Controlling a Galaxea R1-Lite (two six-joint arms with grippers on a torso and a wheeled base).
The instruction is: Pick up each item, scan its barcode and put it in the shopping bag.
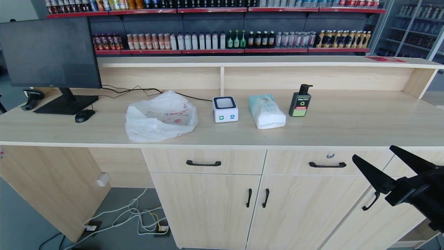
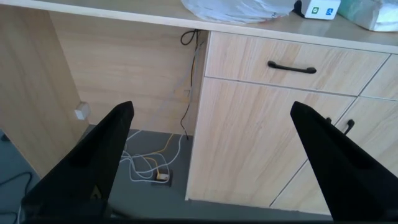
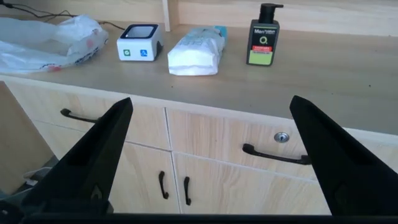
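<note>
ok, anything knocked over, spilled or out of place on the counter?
Nothing stands out. The pump bottle stands upright, the tissue pack lies flat beside the scanner, and the shopping bag sits open. No spill on the counter.

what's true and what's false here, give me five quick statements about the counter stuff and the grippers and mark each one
1. The pump bottle stands upright on the counter. True.
2. The tissue pack is inside the shopping bag. False: it lies on the counter, between the scanner and the bottle.
3. The right gripper is open and holds nothing. True.
4. The scanner sits to the left of the bag. False: it sits to the bag's right, beside the tissue pack.
5. The left gripper is shut on the bottle. False: it is open and empty, low in front of the cabinet.
</note>
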